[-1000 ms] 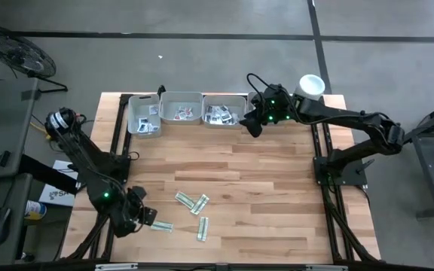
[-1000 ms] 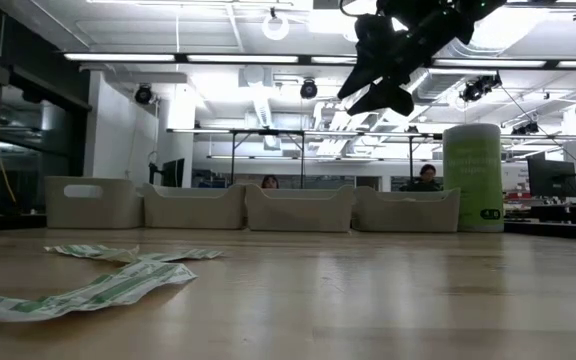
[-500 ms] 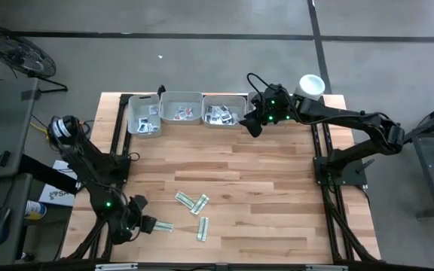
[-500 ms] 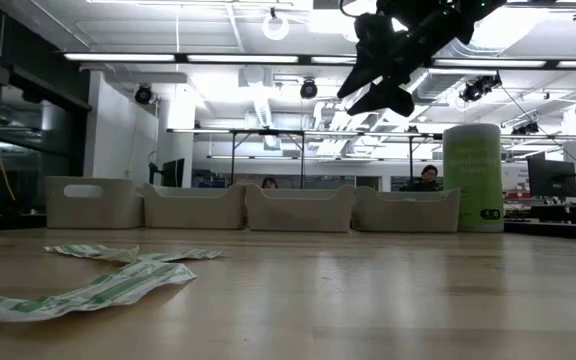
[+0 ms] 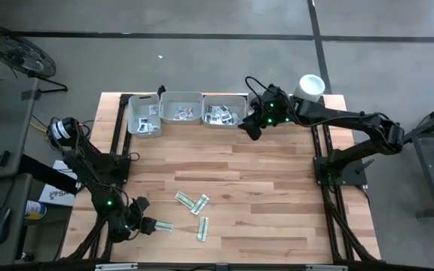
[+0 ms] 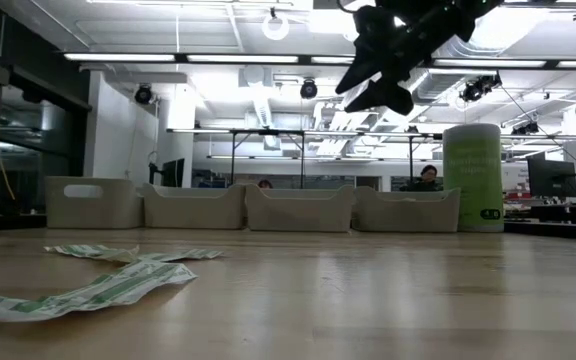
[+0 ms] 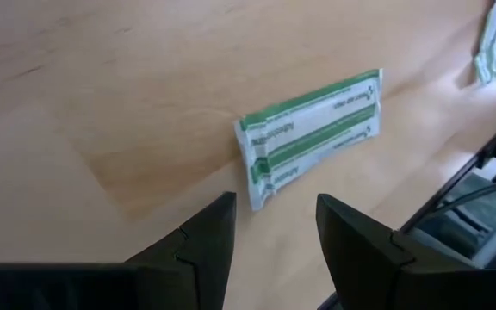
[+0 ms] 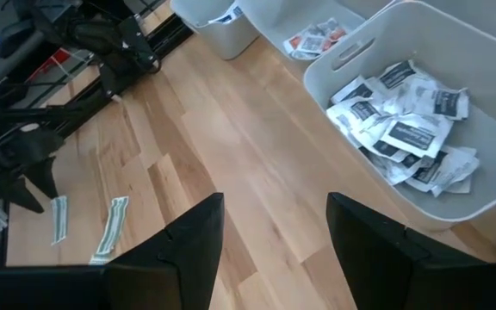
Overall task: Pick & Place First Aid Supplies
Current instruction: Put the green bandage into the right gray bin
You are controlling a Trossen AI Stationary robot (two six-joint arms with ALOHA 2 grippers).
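Observation:
Several green-white strip sachets lie flat on the wooden table near its front: one [image 5: 163, 226] at the near left, two [image 5: 183, 199] [image 5: 200, 203] side by side, one [image 5: 202, 228] beside them. My left gripper [image 5: 146, 223] is low over the table, open, just short of the near-left sachet [image 7: 313, 133], whose near end lies ahead of the gap between the fingers. My right gripper [image 5: 249, 128] hangs open in the air [image 6: 378, 60] beside the third grey tray [image 5: 241, 110] from the left, which holds white sachets [image 8: 412, 120].
Grey trays [image 5: 143, 114] [image 5: 181, 108] stand in a row along the far edge, with small packets in them. A pale green tub with a white lid [image 5: 311, 84] stands at the far right [image 6: 473, 178]. Bare wood fills the table's middle and right.
My left gripper has come down toward the table, tipping further downward, and has closed in on the near-left sachet, its fingers still apart. The sachets have not moved.

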